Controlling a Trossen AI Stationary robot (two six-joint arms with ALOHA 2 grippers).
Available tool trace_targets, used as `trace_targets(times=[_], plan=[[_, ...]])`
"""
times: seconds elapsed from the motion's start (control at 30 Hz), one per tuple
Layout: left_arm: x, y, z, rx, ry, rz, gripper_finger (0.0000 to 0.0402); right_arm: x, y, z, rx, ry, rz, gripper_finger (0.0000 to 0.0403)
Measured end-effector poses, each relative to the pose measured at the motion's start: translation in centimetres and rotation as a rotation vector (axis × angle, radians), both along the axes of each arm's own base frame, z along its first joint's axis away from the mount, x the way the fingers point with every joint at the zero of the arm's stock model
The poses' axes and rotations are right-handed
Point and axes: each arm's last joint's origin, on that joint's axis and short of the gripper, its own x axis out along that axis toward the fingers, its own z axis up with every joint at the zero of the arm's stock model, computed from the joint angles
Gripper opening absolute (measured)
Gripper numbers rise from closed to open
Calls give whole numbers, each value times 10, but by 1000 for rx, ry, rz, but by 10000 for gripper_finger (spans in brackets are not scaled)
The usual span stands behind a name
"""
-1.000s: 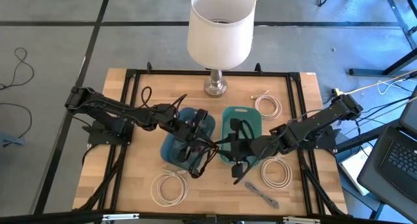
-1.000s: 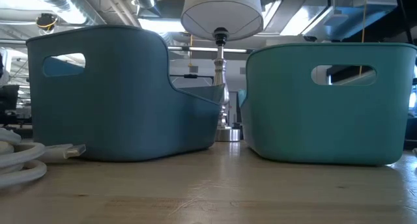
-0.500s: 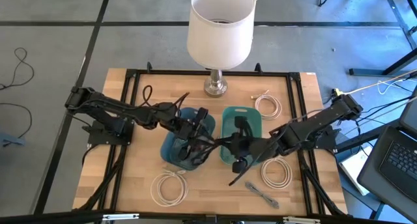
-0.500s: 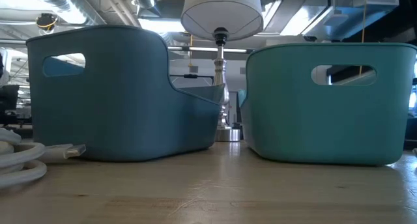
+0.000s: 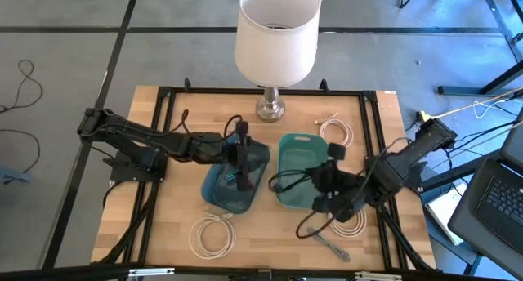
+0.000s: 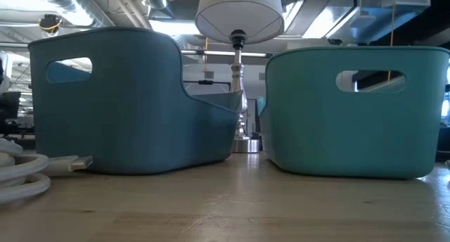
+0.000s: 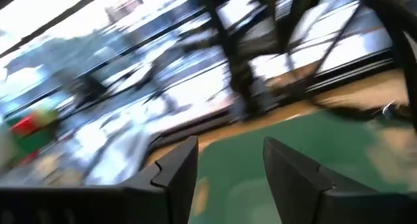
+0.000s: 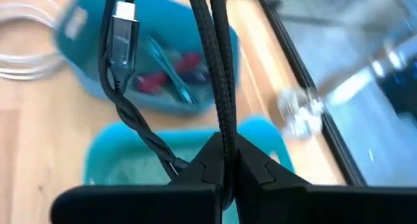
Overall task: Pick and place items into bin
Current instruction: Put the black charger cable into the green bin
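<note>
A thin black cable hangs from my right gripper, which is shut on it above the teal bin. In the right wrist view the cable's plug dangles ahead of the fingers. My left gripper is open with nothing between its fingers, over the blue bin. Red and teal strap pieces lie inside the blue bin. Two coiled white cables and a grey strap lie on the table near its front edge. A third white cable lies at the far right. My right gripper pinches the black cable between its two shut fingers, where two strands run side by side through the gap. The fingers slant downward from the table's right side. The cable is lifted; one loop spreads over the teal bin and a strand trails toward the front.
A white-shaded lamp stands at the table's far edge behind the bins. A black frame borders the tabletop. In the low view the two bins stand side by side, with a white cable at the left.
My left gripper has opened, let go of the black cable and tipped up from pointing down to nearly level over the blue bin. My right gripper has shut on the cable and carried it toward the table's right edge, from between the bins to over the teal bin.
</note>
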Motion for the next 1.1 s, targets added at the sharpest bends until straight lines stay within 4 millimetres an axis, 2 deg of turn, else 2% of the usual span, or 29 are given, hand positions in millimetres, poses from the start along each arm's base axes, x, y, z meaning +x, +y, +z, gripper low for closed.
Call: trace_targets(times=[0.1, 0.2, 0.43, 0.63, 0.83, 1.1], plan=[[-8, 3, 3, 29, 27, 131, 170, -10, -5, -13, -2, 53, -100, 10], [-15, 1, 8, 35, 28, 153, 170, -13, -12, -27, -17, 90, -178, 10], [-31, -9, 21, 28, -7, 125, 170, -1, -46, -70, 30, 260, -327, 10], [-43, -17, 30, 42, -23, 115, 171, 14, -75, -97, 159, 417, -297, 10], [-48, -21, 32, 46, -20, 102, 171, 32, -94, -104, 398, 484, -135, 10], [-51, -25, 28, 72, 19, 148, 171, 38, -120, -104, 452, 489, -132, 10]])
